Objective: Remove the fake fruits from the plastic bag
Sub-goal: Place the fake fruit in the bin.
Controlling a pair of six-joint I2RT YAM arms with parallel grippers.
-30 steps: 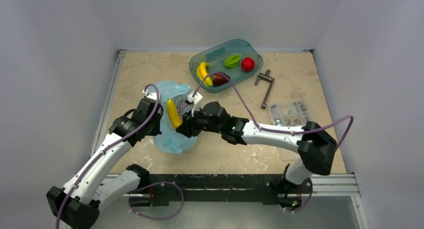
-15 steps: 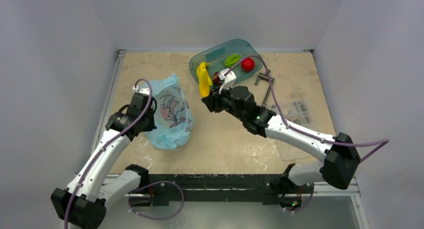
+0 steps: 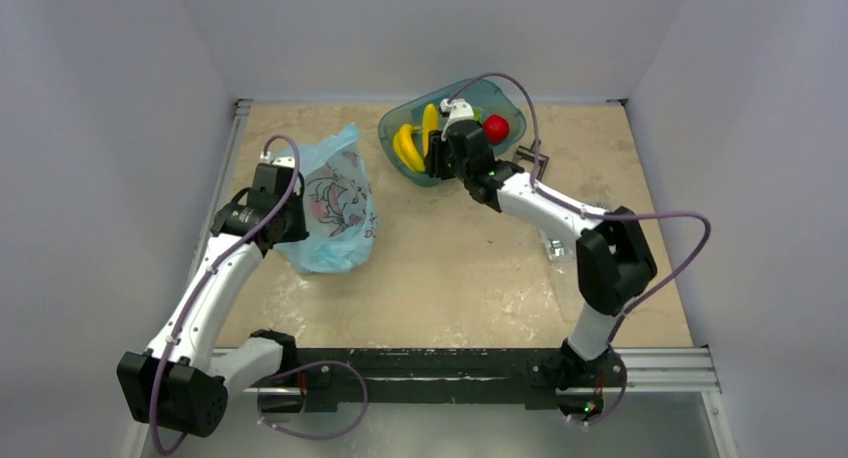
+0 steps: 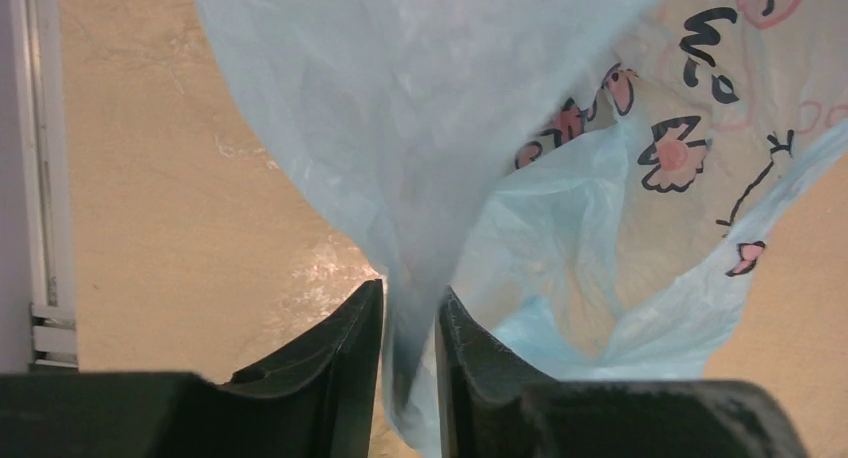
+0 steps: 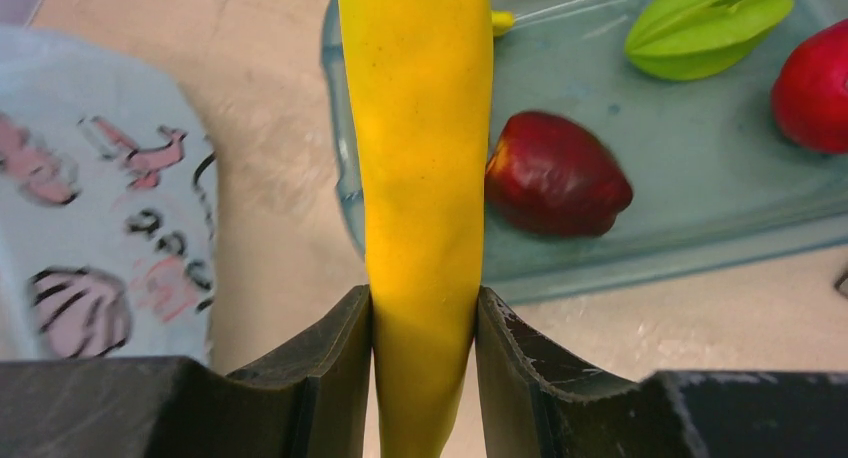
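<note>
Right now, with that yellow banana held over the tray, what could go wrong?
The right pincer grips the curved yellow plastic banana with most of its length sticking out, so it might swing or slip and land outside the teal plastic tray. Dropped, it could bump the dark maroon round fruit lying there. The left pincer pinches only a thin fold of the crinkly light-blue plastic bag, which may slide free.

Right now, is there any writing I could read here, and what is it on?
"we": black letters on the bag, seen from the left wrist and cut off at the picture's edge, so the whole word cannot be read.
The rest of the bag's print is cartoon drawings, too small or blurred in the other views to read.
No other legible text.
</note>
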